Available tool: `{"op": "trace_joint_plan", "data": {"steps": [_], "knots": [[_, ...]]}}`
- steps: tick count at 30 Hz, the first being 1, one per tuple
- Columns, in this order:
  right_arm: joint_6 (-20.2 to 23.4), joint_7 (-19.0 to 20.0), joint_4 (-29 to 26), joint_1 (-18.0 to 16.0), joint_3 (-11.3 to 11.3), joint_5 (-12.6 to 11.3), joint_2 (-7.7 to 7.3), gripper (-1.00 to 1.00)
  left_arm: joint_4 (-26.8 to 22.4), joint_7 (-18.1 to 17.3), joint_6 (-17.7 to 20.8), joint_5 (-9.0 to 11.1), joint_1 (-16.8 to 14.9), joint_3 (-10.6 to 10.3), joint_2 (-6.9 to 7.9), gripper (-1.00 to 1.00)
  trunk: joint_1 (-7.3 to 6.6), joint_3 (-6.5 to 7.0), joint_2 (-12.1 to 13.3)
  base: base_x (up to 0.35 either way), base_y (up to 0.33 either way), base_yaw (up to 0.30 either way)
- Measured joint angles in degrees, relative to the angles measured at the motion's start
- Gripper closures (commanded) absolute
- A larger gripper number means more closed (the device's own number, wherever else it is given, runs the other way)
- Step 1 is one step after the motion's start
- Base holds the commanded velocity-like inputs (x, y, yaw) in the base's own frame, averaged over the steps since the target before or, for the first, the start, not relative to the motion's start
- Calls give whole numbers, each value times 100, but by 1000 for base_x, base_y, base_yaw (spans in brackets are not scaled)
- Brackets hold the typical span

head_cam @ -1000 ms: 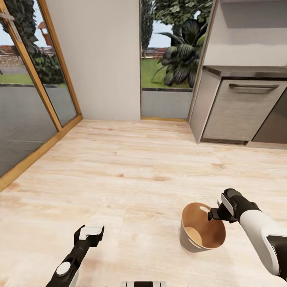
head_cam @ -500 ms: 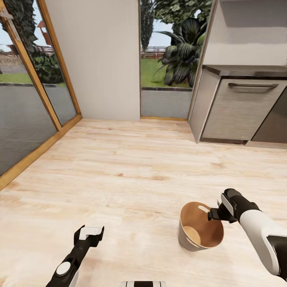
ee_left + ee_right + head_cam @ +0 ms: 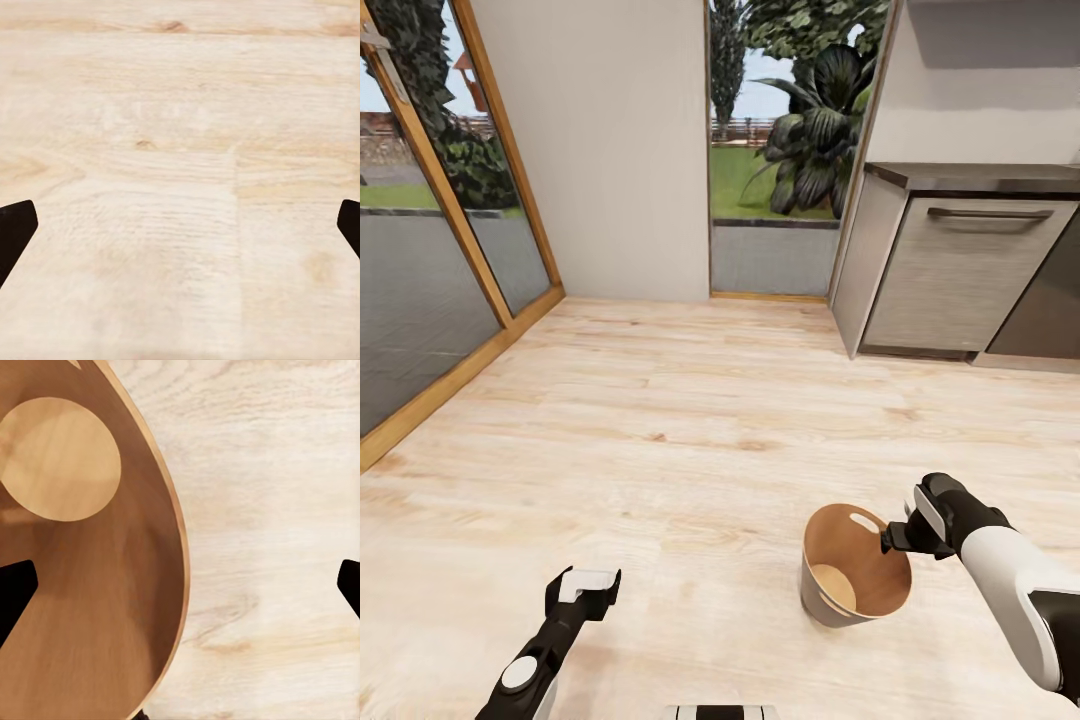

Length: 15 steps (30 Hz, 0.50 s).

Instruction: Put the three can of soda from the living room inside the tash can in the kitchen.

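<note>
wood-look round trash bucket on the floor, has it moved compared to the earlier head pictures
Cannot tell. The pale grey-beige tapered trash bucket sits slightly further left in the head view than before, but the grey kitchen cabinet drifted left too, so the camera moved.

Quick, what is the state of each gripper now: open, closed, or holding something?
Left gripper: open, jaws wide apart, holding nothing, above the floor.
Right gripper: open, holding nothing, jaws spread at the rim of the trash can.
</note>
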Motion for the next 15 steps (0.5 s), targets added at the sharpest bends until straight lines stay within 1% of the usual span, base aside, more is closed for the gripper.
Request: {"op": "trace_joint_plan", "data": {"steps": [4,15], "knots": [[0,0,0,0,0,0,1,-100,1,0,1,-3,0,0,0,-100,0,0,0,-1,-2,0],[0,0,0,0,0,3,-5,-100,3,-8,17,-11,0,7,0,-100,29,-243,-14,0,0,0]]}}
